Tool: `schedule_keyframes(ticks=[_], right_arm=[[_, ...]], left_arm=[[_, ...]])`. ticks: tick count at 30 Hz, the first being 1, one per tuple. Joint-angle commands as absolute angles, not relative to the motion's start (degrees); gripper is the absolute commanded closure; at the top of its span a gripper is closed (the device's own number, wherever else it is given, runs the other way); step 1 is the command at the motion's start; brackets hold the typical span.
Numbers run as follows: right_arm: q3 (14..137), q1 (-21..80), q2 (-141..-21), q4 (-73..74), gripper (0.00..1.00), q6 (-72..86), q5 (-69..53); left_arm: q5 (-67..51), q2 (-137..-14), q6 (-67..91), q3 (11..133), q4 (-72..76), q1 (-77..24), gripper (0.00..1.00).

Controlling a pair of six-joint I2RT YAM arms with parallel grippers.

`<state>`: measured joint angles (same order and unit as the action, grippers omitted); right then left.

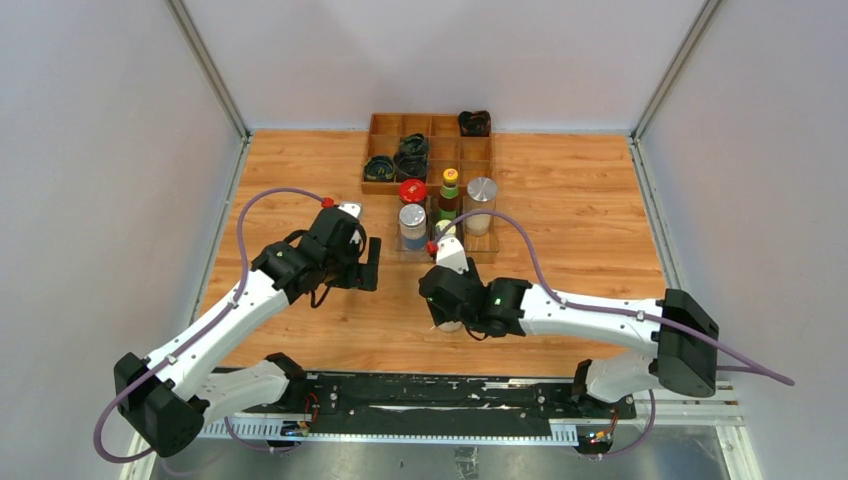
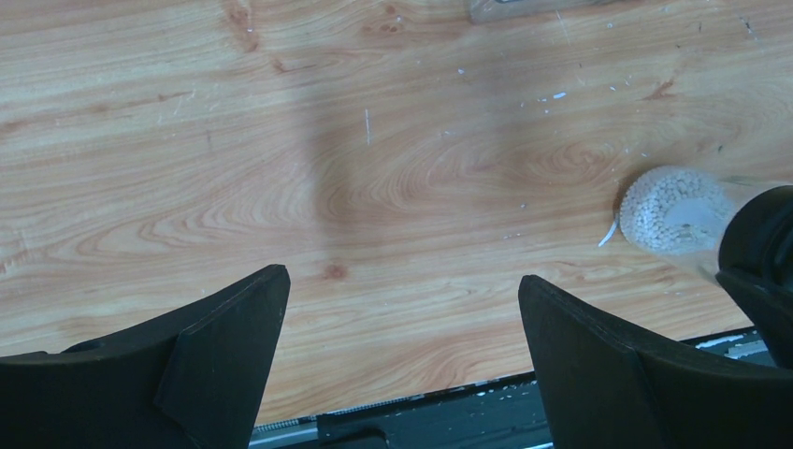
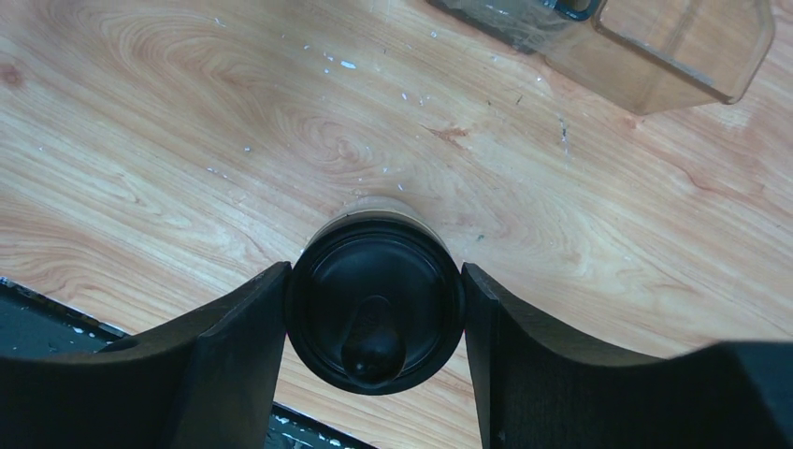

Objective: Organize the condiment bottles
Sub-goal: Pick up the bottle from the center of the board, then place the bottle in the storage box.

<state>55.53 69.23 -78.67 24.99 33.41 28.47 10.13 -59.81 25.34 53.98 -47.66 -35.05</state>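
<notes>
Right gripper point(image 3: 374, 281) is clamped on the black-capped bottle point(image 3: 374, 323), with one finger pressed against each side of the domed cap. That bottle is upright at about mid-width of the desk point(image 3: 187, 112), toward the near edge. I cannot tell whether its base touches the wood. Its long axis runs straight up into the wrist. The clear tray point(image 3: 683, 56) lies just beyond it toward the far edge, with a corner showing in the wrist view. The other bottles point(image 1: 449, 195) are grouped there, though I cannot tell which sit inside its walls. The coming move likely turns on that: a short carry toward the far edge, with the bottle kept vertical. Left gripper point(image 2: 402, 281) hangs spread wide and empty over bare wood nearer the left edge, clearly the farther hand.
</notes>
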Motion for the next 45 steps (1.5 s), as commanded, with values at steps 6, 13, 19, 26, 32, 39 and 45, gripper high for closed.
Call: schedule_keyframes(ticks=[6,13,19,26,32,39,45], right_arm=[[54.75,66.38,-71.89,28.4,0.44,31.94,32.82],[51.79,62.1,-66.58,30.56,0.44,31.31,31.98],[48.61,57.29,-61.31,32.17,0.44,29.82,30.37],[45.8,54.23,-56.38,34.35,0.44,29.03,29.06],[43.43,54.29,-54.53,35.79,0.45,30.87,25.49],[40.89,57.56,-54.28,37.93,0.46,34.73,23.63],[40.39,61.91,-54.02,39.14,0.46,37.68,25.41]], left_arm=[[9.84,-60.01,25.29,53.7,-46.85,-34.73,0.0],[9.52,-60.29,25.31,53.77,-46.59,-34.69,0.0],[9.25,-60.95,25.38,54.21,-46.49,-34.71,0.0],[9.23,-61.8,25.31,54.71,-46.36,-34.67,0.0],[8.81,-62.39,25.39,54.93,-45.81,-34.69,0.0],[8.43,-62.84,25.4,54.7,-45.12,-34.74,0.0],[8.2,-62.92,25.49,53.93,-44.35,-34.67,0.0]])
